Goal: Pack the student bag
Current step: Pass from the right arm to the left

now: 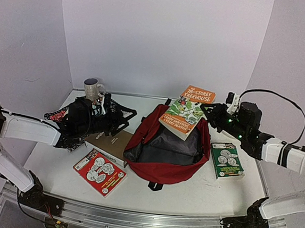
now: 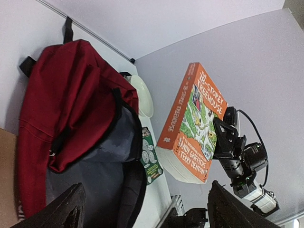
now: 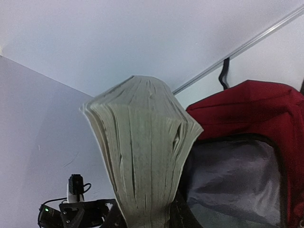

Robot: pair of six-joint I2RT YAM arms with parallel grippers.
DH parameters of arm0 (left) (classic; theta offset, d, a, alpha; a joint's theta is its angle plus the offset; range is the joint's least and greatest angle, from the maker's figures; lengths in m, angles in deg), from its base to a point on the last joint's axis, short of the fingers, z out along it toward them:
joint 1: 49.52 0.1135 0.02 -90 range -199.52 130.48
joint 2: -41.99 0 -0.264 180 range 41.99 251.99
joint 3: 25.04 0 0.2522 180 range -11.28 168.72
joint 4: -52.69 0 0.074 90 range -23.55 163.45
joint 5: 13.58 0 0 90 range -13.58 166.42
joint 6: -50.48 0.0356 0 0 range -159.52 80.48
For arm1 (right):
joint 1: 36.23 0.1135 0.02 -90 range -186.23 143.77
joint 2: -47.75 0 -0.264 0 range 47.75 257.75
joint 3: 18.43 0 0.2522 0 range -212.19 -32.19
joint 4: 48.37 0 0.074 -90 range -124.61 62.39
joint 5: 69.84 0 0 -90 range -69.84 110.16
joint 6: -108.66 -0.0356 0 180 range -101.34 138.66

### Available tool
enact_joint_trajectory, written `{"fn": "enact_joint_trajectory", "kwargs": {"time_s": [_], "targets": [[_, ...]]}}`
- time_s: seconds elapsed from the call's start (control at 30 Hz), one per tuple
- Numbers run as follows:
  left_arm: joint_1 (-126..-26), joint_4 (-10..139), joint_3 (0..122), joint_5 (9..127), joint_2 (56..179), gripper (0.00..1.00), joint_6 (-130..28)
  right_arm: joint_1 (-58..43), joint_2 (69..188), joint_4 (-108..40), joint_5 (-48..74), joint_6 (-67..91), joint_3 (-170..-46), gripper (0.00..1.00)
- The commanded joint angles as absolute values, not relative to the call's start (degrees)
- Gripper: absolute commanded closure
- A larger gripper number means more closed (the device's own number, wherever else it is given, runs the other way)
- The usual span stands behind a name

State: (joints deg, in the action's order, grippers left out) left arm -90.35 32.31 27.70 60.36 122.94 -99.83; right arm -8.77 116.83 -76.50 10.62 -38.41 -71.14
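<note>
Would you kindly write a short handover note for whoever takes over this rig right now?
Large dark red fabric backpack: open mid-table, grey lining showing, nothing seen inside.
Left gripper: jaws open, empty, left of the backpack.
Right gripper: shut on the thick orange paperback book, tilted above the backpack's far rim.
Done: book picked up.
Left: lower it in; the thin green book and thin red book lie outside, probably next.

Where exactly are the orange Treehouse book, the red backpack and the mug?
Treehouse book (image 1: 189, 109), top view, in the right gripper.
Red backpack (image 1: 163, 172), top view, upright mid-table.
Mug (image 1: 92, 92), top view, upright at the back left of the table.
</note>
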Motion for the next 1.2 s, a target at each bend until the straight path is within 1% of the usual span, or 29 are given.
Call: {"fn": "enact_joint_trajectory", "kwargs": {"time_s": [0.0, 0.2, 0.4, 0.6, 0.77, 0.87, 1.03, 1.1, 1.17], "targets": [[-93.4, 23.5, 30.8, 62.4, 126.0, 0.09, -104.2, -5.9, 118.0, -92.6, 13.2, -42.3, -76.6, 1.0], [-96.0, 18.7, 33.6, 62.5, 130.2, 0.03, -105.1, -2.6, 120.7, -95.1, 13.7, -44.1, -78.7, 1.0], [-98.3, 15.2, 35.5, 63.7, 132.6, 0.02, -103.3, -1.0, 122.5, -97.5, 14.0, -45.9, -78.0, 1.0], [-98.7, 11.4, 37.6, 62.9, 137.7, 0.03, -105.2, -0.1, 124.6, -100.8, 12.7, -48.2, -77.6, 1.0], [-99.0, 6.7, 37.7, 62.9, 140.8, 0.08, -106.7, 0.1, 125.0, -101.6, 12.2, -48.4, -77.6, 1.0], [-99.0, 4.7, 38.1, 62.9, 141.4, 0.17, -106.5, 0.1, 125.6, -101.2, 11.8, -48.0, -77.8, 1.0], [-99.2, 1.0, 38.9, 61.0, 142.3, 0.42, -106.3, 0.1, 127.3, -100.8, 11.4, -48.3, -77.3, 1.0], [-99.2, -0.4, 38.6, 60.9, 142.4, 0.55, -106.6, 0.1, 128.0, -100.7, 11.1, -48.0, -77.2, 1.0], [-99.2, -1.5, 38.1, 60.8, 142.3, 0.63, -107.0, 0.1, 128.7, -100.1, 11.3, -47.4, -77.1, 1.0]]}}
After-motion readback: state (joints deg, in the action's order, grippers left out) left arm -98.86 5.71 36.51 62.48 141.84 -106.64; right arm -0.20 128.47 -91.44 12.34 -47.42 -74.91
